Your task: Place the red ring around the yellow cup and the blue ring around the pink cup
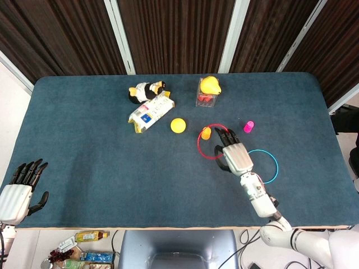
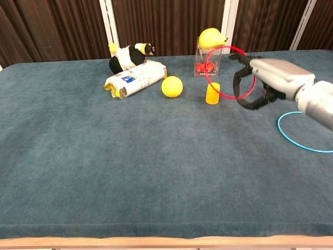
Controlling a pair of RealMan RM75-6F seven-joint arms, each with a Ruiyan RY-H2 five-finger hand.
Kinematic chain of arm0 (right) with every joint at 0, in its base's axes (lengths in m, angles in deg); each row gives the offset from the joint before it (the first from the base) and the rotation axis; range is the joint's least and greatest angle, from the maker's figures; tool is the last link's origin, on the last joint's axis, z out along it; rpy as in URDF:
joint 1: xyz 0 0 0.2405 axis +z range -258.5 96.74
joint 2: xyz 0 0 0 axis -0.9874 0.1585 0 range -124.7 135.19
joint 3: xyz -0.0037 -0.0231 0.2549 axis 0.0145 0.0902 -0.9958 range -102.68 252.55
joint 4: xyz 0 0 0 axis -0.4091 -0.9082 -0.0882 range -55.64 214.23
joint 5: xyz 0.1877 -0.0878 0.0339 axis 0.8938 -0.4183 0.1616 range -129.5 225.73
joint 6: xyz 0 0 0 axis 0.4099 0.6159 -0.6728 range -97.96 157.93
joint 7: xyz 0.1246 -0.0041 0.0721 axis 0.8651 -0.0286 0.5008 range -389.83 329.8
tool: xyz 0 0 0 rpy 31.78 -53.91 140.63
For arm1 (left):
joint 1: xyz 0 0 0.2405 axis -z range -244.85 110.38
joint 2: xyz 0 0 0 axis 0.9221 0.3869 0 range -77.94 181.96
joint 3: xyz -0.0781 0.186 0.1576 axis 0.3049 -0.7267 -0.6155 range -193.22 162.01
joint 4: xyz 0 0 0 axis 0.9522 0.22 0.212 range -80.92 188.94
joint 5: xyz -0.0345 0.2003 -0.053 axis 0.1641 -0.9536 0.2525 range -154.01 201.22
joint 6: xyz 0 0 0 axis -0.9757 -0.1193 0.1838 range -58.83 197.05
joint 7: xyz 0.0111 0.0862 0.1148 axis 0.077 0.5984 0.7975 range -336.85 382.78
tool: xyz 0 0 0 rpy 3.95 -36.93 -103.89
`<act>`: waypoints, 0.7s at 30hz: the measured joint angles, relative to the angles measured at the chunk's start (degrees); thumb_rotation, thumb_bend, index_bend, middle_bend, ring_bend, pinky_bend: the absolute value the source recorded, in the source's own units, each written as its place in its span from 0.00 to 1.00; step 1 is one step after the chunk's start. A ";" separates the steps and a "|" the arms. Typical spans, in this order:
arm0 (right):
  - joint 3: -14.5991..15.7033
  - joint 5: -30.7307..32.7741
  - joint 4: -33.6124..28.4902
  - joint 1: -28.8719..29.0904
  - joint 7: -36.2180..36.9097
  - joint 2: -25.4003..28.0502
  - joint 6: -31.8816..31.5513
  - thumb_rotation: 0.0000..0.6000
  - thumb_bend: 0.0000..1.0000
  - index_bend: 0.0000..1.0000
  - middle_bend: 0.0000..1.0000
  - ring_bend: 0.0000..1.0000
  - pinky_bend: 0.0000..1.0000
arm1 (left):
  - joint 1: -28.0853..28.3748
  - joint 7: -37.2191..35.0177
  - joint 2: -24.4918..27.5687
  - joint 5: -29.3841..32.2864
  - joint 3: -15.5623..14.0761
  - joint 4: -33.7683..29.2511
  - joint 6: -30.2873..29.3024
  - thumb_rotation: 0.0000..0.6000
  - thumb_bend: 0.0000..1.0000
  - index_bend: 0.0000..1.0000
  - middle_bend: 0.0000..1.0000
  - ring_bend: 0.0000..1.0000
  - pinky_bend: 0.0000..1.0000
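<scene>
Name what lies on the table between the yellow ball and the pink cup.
In the head view, the yellow cup and the red ring, held by the right hand, lie between the yellow ball and pink cup.

We see the blue ring (image 2: pixel 307 133) cut off by the chest view's right edge, the left hand (image 1: pixel 19 188) partly cropped, and the pink cup (image 1: pixel 249 126) too small for detail.

Both pictures are bright and sharp, lit softly from above, with only small faint shadows under the things on the blue table (image 1: pixel 101 162), no shiny glare, and slightly bent edges in the head view.
</scene>
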 measured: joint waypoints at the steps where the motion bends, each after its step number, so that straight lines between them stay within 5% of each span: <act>1: -1.03 1.27 0.92 0.96 -0.11 -0.06 1.14 1.00 0.49 0.78 0.09 0.00 0.00 | 0.03 0.01 -0.01 0.15 0.07 0.01 0.09 1.00 0.43 0.00 0.00 0.00 0.06; 12: -3.56 7.03 14.45 7.21 1.82 -5.23 10.15 1.00 0.49 0.77 0.10 0.00 0.00 | 0.38 0.53 -0.15 1.19 0.40 0.02 1.05 1.00 0.43 0.00 0.00 0.00 0.06; 21: -2.05 6.70 22.15 9.98 8.00 -9.61 13.04 1.00 0.49 0.47 0.10 0.00 0.00 | 0.27 0.03 0.15 1.54 0.50 0.06 1.02 1.00 0.43 0.00 0.00 0.00 0.06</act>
